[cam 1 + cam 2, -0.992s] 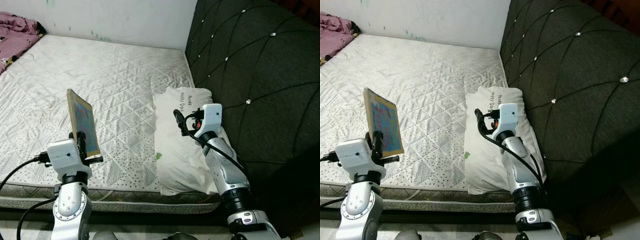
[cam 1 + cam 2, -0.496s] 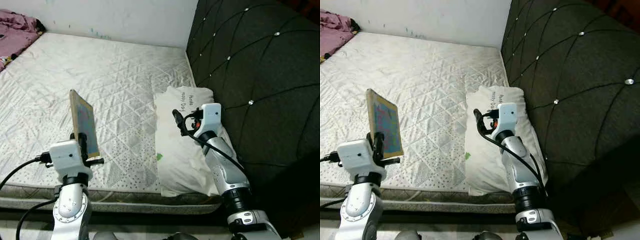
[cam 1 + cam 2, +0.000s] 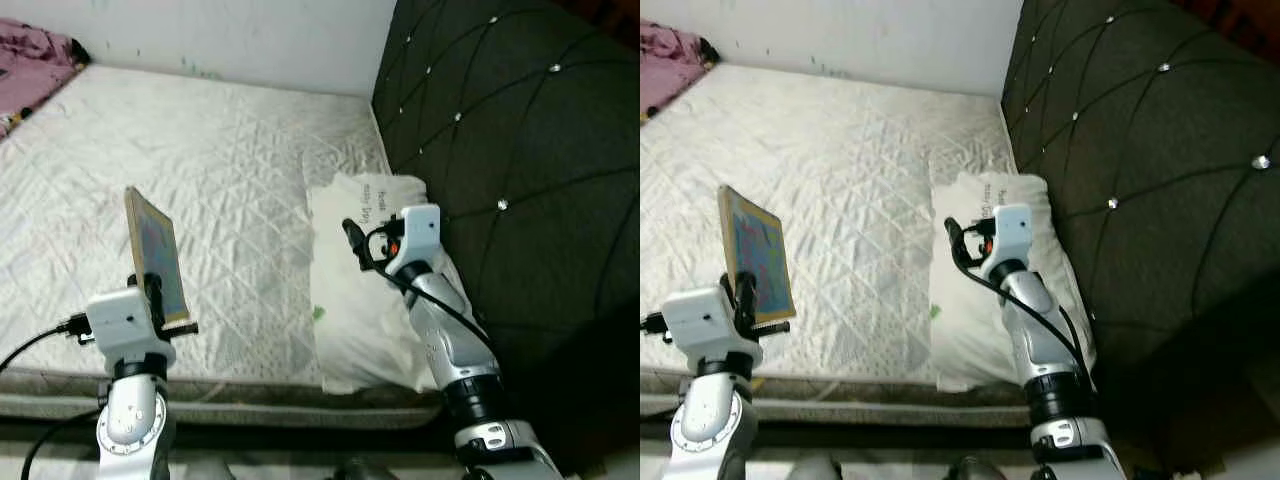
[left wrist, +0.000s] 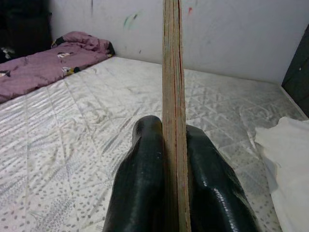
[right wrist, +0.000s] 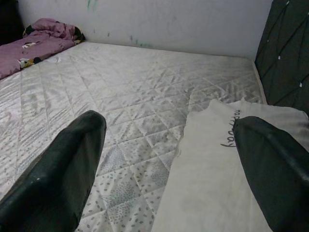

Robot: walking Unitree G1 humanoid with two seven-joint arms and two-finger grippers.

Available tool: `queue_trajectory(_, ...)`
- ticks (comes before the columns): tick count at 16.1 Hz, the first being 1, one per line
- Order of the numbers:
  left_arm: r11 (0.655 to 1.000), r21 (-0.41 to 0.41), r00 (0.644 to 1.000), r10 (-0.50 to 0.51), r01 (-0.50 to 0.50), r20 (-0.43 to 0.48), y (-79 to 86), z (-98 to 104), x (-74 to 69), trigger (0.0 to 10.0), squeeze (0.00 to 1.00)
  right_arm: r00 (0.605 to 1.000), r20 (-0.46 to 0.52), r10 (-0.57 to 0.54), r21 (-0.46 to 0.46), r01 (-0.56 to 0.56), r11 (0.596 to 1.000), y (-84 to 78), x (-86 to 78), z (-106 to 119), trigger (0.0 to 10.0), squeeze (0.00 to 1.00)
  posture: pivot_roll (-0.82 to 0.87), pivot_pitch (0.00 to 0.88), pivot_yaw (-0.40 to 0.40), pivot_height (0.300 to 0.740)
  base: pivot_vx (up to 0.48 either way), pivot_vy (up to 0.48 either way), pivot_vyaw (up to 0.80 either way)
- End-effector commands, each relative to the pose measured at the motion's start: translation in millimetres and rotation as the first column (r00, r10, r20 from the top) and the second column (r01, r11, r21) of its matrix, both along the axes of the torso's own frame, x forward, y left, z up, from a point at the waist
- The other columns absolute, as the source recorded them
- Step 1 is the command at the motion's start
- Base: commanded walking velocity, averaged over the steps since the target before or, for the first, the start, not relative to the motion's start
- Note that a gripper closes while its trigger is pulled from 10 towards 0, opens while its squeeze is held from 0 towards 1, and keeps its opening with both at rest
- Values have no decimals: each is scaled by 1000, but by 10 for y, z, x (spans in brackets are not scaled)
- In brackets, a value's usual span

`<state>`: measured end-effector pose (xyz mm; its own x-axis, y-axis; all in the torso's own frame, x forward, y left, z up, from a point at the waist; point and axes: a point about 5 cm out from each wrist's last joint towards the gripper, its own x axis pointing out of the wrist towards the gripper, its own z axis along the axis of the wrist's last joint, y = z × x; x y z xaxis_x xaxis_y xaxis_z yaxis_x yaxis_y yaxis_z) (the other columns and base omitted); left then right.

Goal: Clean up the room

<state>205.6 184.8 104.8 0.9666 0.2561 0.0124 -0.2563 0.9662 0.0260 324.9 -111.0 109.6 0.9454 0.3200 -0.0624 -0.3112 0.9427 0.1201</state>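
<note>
Our left gripper is raised at our lower left, its two black fingers pinched tight. Our right gripper is lifted on a bent arm at centre right, fingers spread wide apart.

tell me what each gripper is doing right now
Left gripper: shut on the book, held upright over the mattress.
Right gripper: open, holding nothing, above the pillow.

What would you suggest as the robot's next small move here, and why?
Probably carry the book away from the mattress to wherever it is stored. The left gripper is shut on it, holding it upright above the near edge of the bed. The right gripper hangs open over the white pillow, holding nothing.
</note>
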Motion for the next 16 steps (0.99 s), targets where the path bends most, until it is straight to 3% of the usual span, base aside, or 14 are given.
queue_trajectory(1,1000,7,999,-14,14,48,-37,100,23,10000,0,1000,-8,-3,-1,3,1000,-35,0,-1,10000,0,25,0,-105,661,0,0,0)
queue_trajectory(7,1000,6,998,3,-3,55,-25,110,36,10000,0,1000,-13,8,-7,-8,1000,-11,1,-6,10000,0,29,0,-104,661,0,0,0)
queue_trajectory(8,999,-26,998,38,-37,52,16,90,19,10000,0,1000,3,-7,-41,7,999,-21,3,6,10000,0,29,0,-104,661,0,0,0)
queue_trajectory(11,991,39,991,125,-127,49,121,104,-36,10000,0,993,55,-104,-206,113,972,-101,13,44,10000,0,46,0,-112,661,0,0,0)
queue_trajectory(13,987,64,987,143,-147,72,143,139,-61,10000,0,991,81,-104,-220,120,968,-158,-23,85,10000,0,48,0,-112,661,0,0,0)
queue_trajectory(15,981,78,981,172,-179,86,189,169,-97,10000,0,993,50,-105,-200,113,973,-247,-52,46,10000,0,47,0,-110,661,0,0,0)
queue_trajectory(16,978,76,978,189,-195,88,210,188,-123,10000,0,995,-40,-96,-194,87,977,-294,-105,-54,10000,0,49,0,-110,661,0,0,0)
